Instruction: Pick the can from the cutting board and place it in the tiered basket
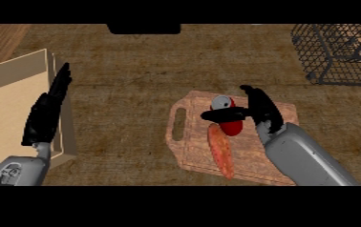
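A red can (pixel 230 124) with a silver top lies on the wooden cutting board (pixel 197 147) in the head view. My right hand (pixel 260 108) reaches over it from the right, its thumb across the can's middle and fingers curling behind it. An orange carrot-like piece (pixel 220 153) lies on the board just below the can. The black wire tiered basket (pixel 330 52) stands at the far right. My left hand (pixel 48 110) rests open at the left, fingers pointing up.
A pale box-like object (pixel 25 102) lies under and beside the left hand at the counter's left edge. A dark object (pixel 143 28) sits at the far middle. Bare wooden counter (pixel 141 68) stretches between board and basket.
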